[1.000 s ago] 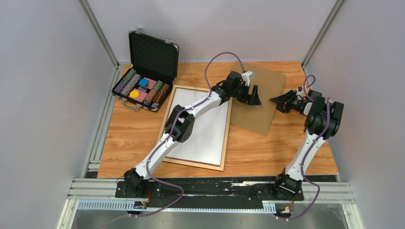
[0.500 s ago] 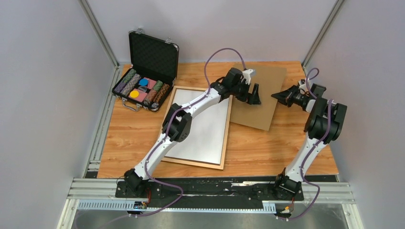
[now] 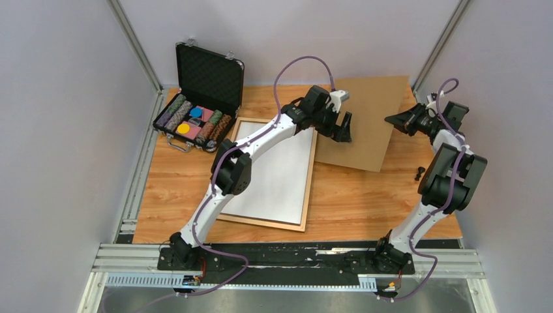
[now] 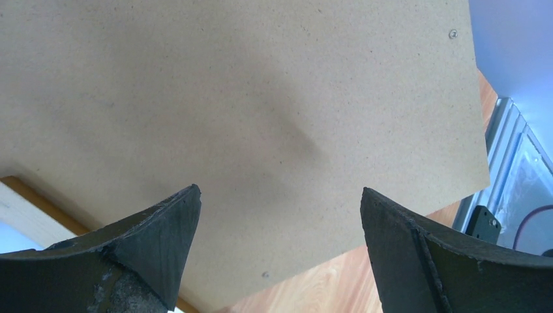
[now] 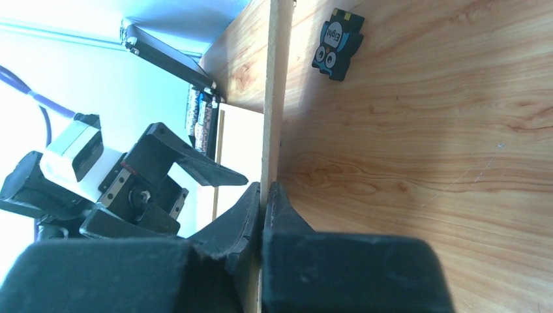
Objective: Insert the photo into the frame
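Board [image 3: 365, 124], brown, is pinched by its right edge in the tight-closed jaws of the right gripper [image 3: 393, 120] and looks lifted off the table [image 3: 365, 208]; the left gripper [image 3: 343, 134] hangs over its left part, jaws wide apart and empty. The photo [image 3: 280, 176] lies white side up inside the frame [image 3: 261, 223], so lower the board squarely within the moulding, left edge first, without nudging the photo.

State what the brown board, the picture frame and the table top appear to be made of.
The brown board: likely hardboard or fibreboard, matt; fine speckled grain, thin edge clamped in the right pincer. The frame: probably light wood moulding, smooth; could be wood-look. The table top: wood-grain surface, slight sheen; perhaps laminate rather than solid wood.
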`<state>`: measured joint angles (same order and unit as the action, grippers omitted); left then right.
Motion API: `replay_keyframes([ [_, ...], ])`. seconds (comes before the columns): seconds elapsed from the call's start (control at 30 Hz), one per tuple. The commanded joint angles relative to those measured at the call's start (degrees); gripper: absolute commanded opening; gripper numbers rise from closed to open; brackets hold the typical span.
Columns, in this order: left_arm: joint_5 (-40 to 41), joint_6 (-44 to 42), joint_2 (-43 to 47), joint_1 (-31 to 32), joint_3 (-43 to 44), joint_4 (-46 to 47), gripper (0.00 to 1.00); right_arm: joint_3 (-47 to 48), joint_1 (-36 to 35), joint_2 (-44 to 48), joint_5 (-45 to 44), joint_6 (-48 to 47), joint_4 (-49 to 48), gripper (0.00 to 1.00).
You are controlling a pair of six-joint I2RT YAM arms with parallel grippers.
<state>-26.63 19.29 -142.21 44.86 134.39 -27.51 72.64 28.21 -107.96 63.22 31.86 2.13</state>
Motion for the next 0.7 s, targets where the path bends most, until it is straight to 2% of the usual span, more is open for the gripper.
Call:
replay_keyframes([
  [0.0, 0.6, -2.1, 6.8, 0.4, -0.6, -1.5, 1.0, 5.5, 0.0, 6.4, -1.2, -6.1, 5.4, 0.0],
  [0.23, 0.9, -2.4, 10.1, 0.3, -2.8, -2.6, 1.0, 8.0, 0.0, 12.2, -5.0, -10.2, 12.1, 0.0],
  [0.47, 1.4, -3.3, 13.5, 0.3, -4.7, -3.7, 1.0, 12.8, 0.6, 17.3, -10.7, -17.2, 23.3, 0.0],
  [0.67, 1.6, -3.4, 15.3, 0.3, -5.9, -3.8, 1.0, 13.0, 1.6, 20.3, -12.2, -20.3, 28.3, 0.0],
])
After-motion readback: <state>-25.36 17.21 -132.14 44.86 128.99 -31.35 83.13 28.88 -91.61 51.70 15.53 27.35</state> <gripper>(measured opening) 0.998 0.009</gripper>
